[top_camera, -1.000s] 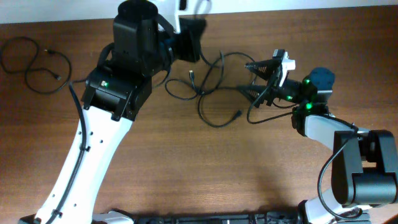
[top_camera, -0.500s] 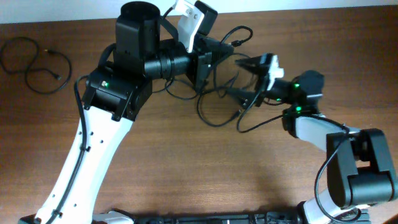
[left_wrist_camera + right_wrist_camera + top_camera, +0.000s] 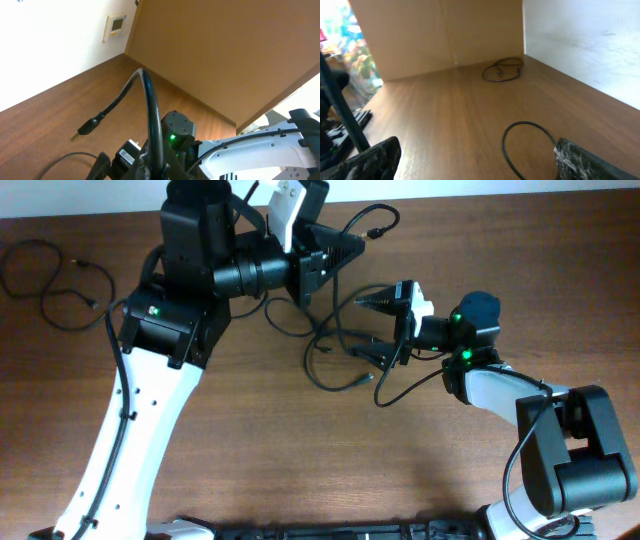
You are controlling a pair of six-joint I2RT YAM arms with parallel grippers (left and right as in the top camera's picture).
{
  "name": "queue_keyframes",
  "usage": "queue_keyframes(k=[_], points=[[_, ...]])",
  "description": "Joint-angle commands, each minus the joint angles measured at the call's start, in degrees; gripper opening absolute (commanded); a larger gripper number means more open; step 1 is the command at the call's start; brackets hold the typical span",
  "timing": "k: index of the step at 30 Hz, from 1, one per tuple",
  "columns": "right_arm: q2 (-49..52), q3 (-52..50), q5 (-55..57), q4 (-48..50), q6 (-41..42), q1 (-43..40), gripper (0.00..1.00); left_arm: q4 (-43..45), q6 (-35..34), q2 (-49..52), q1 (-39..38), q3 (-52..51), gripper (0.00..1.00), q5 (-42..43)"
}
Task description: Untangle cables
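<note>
Several thin black cables [image 3: 335, 350] lie tangled on the wooden table in the middle of the overhead view. My left gripper [image 3: 350, 248] is shut on one cable [image 3: 150, 100] of the tangle. That cable arcs up out of the jaws and ends in a small plug [image 3: 88, 127], which hangs free near the back edge [image 3: 377, 230]. My right gripper [image 3: 378, 326] is open and points left at the right side of the tangle, its fingers [image 3: 590, 161] wide apart. A cable loop [image 3: 522, 142] lies on the table between them, untouched.
A separate black cable [image 3: 55, 280] lies coiled at the table's far left, also seen far off in the right wrist view [image 3: 502, 70]. A thicker black wire [image 3: 415, 380] runs from the right arm. A light wall panel [image 3: 440, 35] borders the table.
My left gripper has swung to point right and brought its cable end right and toward the front. My right gripper has moved left toward the tangle, still open.
</note>
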Motion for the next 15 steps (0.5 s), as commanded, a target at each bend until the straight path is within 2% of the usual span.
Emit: queue_keyframes(k=[1,4,15], points=[[0.6,0.5,-8.7,0.0,-0.7,0.4,0.94,0.3,-0.7,-1.6,1.4,0.6,0.02,0.0],[0.6,0.5,-12.2,0.0,-0.7,0.4,0.94,0.3,-0.7,-1.6,2.6,0.6,0.02,0.0],[0.7,0.5,-10.3,0.0,-3.5,-1.4,0.93,-0.3,-0.7,-1.6,2.6,0.6,0.04,0.5]])
